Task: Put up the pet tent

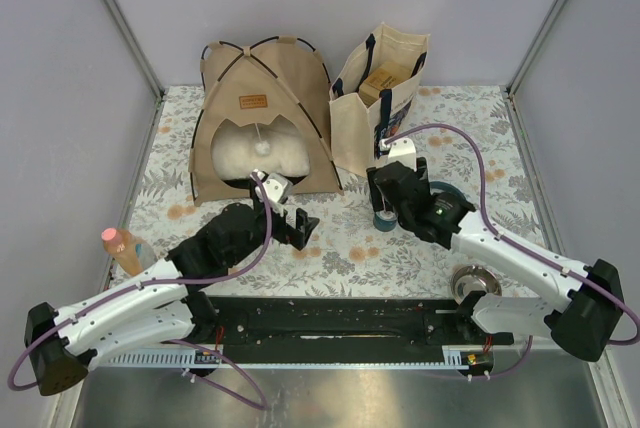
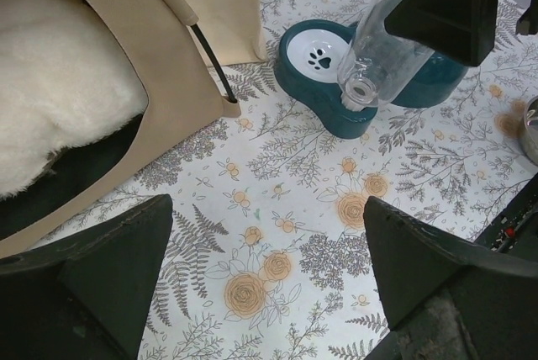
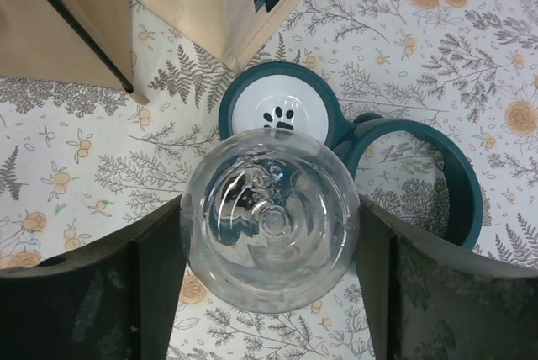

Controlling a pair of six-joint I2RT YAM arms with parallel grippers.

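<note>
The tan pet tent [image 1: 265, 98] stands upright at the back left, black poles arched over it and a white pom-pom [image 1: 262, 146] hanging in its doorway. Its front corner and pole foot [image 2: 227, 101] show in the left wrist view, and a corner [image 3: 76, 7] in the right wrist view. My left gripper [image 1: 290, 214] hovers in front of the doorway, open [image 2: 269, 242] over bare tablecloth. My right gripper [image 1: 388, 196] is opening around a clear plastic bottle [image 3: 271, 217], mouth-down over a teal pet water dispenser [image 3: 458, 187] right of the tent. That bottle [image 2: 382, 49] also appears in the left wrist view.
A fluffy white pillow [image 1: 240, 156] fills the tent. A cream tote bag [image 1: 375, 98] with navy handles stands at the back right, close behind the dispenser [image 2: 311, 82]. An orange-capped bottle [image 1: 120, 246] stands at the left edge. A metal bowl [image 1: 473, 283] sits near my right arm's base.
</note>
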